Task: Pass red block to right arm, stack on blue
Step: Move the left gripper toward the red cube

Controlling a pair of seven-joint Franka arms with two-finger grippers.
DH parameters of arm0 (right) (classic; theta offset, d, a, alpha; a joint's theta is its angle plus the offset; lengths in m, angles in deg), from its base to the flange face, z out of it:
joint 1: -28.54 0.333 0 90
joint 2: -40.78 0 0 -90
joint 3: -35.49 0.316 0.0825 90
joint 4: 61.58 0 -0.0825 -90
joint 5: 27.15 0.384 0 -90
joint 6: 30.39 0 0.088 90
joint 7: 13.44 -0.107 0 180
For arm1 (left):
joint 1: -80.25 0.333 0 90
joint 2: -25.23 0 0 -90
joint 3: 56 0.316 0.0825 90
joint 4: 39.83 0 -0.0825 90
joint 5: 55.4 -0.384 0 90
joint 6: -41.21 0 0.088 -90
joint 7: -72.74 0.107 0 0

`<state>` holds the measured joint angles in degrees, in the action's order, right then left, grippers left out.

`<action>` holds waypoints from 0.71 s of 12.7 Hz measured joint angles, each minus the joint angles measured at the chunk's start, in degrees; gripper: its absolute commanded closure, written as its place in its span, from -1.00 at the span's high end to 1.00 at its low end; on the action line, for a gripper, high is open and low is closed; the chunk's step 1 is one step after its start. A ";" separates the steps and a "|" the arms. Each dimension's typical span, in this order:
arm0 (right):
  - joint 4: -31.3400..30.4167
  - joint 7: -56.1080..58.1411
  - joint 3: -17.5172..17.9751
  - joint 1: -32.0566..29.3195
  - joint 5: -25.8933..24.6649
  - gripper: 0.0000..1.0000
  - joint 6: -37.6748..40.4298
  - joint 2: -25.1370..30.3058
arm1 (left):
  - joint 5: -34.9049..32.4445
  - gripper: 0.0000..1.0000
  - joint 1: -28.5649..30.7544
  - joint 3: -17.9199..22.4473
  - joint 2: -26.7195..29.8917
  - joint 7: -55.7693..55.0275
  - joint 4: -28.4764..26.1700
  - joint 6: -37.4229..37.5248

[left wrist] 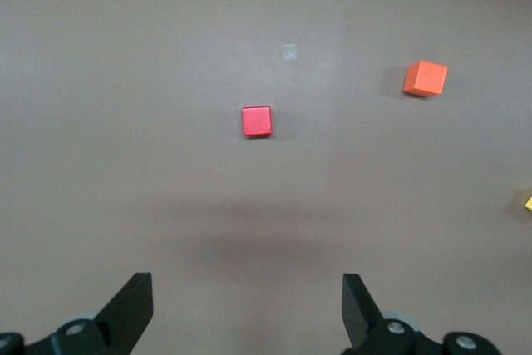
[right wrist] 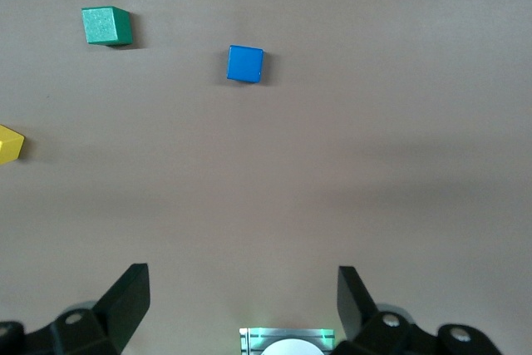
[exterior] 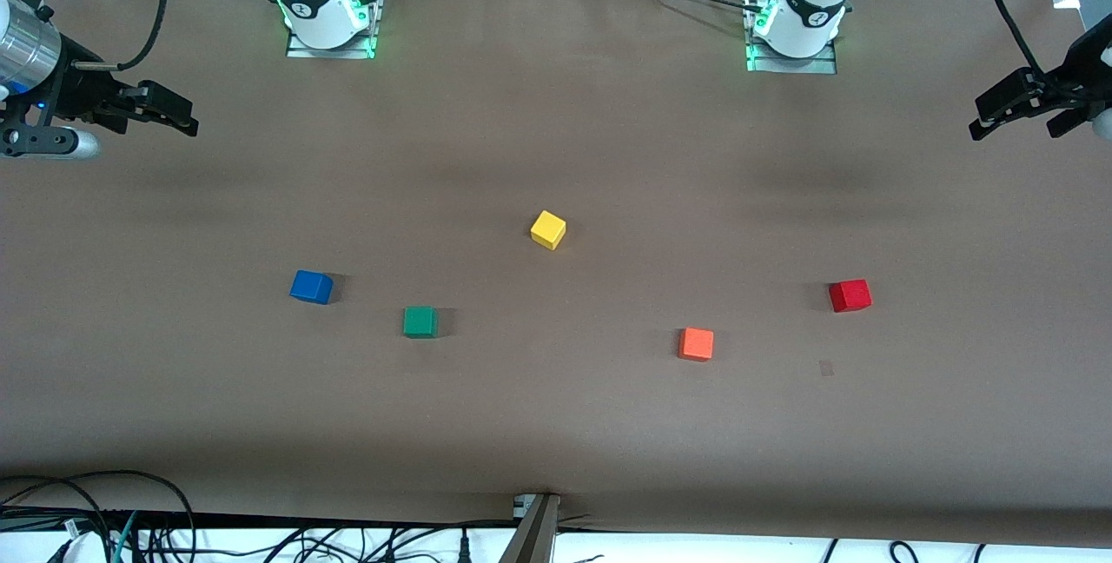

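The red block (exterior: 850, 295) rests on the brown table toward the left arm's end, and the left wrist view also has the red block (left wrist: 257, 120) in it. The blue cube (exterior: 311, 287) sits toward the right arm's end; in the right wrist view the blue cube (right wrist: 245, 64) lies apart from the fingers. My left gripper (exterior: 1015, 122) hangs open in the air over its end of the table; the left gripper (left wrist: 248, 309) holds nothing. My right gripper (exterior: 165, 114) hangs open over the table's right-arm end, and the right gripper (right wrist: 243, 301) is empty too.
A yellow cube (exterior: 548, 229) lies mid-table. The green cube (exterior: 420, 321) sits beside the blue one, slightly nearer the front camera. An orange cube (exterior: 696, 343) lies between the green and red cubes. Both arm bases (exterior: 323, 11) (exterior: 795, 20) stand at the table's back edge.
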<state>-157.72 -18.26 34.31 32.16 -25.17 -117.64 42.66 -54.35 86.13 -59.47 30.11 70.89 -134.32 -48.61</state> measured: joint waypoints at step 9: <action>0.00 -0.01 0.00 0.00 0.00 1.00 0.00 0.00 | 0.00 1.00 -0.07 -0.61 0.02 0.00 0.00 0.02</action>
<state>-157.72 -18.27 34.31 32.16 -25.17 -117.64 42.67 -54.35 86.06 -60.09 30.12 70.89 -134.32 -48.59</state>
